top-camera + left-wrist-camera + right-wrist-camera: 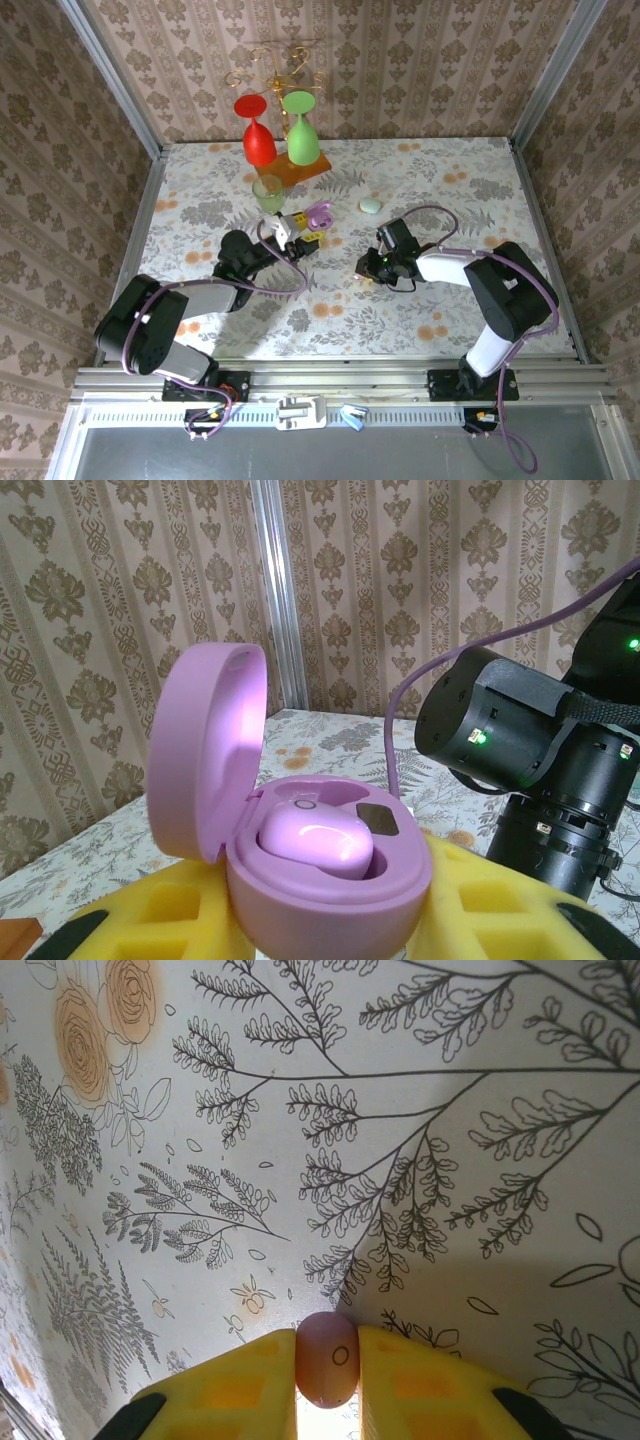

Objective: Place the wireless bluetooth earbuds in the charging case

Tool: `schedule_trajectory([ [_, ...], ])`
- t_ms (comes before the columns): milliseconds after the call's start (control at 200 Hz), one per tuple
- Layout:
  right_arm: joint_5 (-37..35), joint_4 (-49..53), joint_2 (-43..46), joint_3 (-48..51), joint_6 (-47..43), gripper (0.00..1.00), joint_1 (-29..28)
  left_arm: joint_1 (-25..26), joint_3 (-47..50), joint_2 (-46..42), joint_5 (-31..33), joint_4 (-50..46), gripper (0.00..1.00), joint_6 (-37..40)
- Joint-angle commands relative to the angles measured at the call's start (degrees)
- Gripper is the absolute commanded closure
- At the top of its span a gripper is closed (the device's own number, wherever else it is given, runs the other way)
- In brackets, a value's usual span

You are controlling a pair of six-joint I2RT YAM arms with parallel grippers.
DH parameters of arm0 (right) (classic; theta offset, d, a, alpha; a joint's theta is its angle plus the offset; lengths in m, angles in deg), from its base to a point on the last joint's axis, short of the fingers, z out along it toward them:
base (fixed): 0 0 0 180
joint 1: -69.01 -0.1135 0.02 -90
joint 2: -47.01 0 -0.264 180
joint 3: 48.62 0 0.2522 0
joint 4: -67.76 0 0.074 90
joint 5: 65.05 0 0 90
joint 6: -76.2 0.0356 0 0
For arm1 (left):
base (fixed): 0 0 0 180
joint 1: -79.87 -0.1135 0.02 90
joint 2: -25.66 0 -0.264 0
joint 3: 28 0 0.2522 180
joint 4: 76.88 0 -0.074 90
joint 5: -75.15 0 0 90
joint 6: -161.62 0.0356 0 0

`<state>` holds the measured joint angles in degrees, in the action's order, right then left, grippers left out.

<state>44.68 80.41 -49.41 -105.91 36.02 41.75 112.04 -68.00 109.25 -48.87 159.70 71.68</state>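
Held earbud: a small lilac, pebble-shaped plastic earbud (327, 1358) is pinched between the yellow fingertips (235, 1385) of the right gripper (364, 270), just above the floral-printed desk (450, 1160).
Seated earbud: a second glossy lilac bud (315, 842) already lies in its pocket.
Charging case: the oval lilac plastic case (300, 890) is clamped between the left gripper's (305, 232) yellow pads, with its lid (205, 750) swung up and open.
Free pocket: it seems to lie beside the seated bud, by the dark patch (378, 820); its outline is hard to make out.
Step in hand: gripping the bud down at the desk top.
Doing it well: bring the bud over the free pocket, clear of the raised lid. Turn it to match the pocket, lower it gently, and let go only once it is seated. The left arm should keep the case level.
Risk: the grip is narrow, so the smooth bud could twist or slip.
Nearby: a mint oval case (370, 205) lies apart on the desk and has no part in this.
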Motion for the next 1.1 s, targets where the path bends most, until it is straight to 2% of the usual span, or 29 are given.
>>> schedule_trajectory([
  [0,-2.02,5.97,-2.37,-0.19,-1.79,0.85,0.02,-0.43,0.22,-1.51,-0.34,2.21,0.74,-0.08],
  [285,-3.58,7.45,1.07,-1.47,-2.83,0.89,-0.16,-0.65,-0.04,-1.24,-0.44,2.25,0.74,-0.06],
  [510,-8.3,12.69,10.33,-2.68,-7.57,0.88,-0.16,-0.69,-0.04,-0.39,-0.67,2.28,0.74,0.19],
  [825,-9.18,18.26,24.06,-8.96,-17.55,0.86,-2.43,-1.53,0.28,1.2,-2.45,2.31,0.74,-1.71],
  [940,-11.2,17.25,27.07,-11.04,-22.93,0.86,-5.4,-1.58,0.64,1.4,-5.5,1.95,0.74,-2.52],
  [1095,-8.31,11.61,28.65,-11.54,-26.14,0.86,-7.06,-1.23,1.01,1.59,-8.53,2.02,0.74,-3.68],
])
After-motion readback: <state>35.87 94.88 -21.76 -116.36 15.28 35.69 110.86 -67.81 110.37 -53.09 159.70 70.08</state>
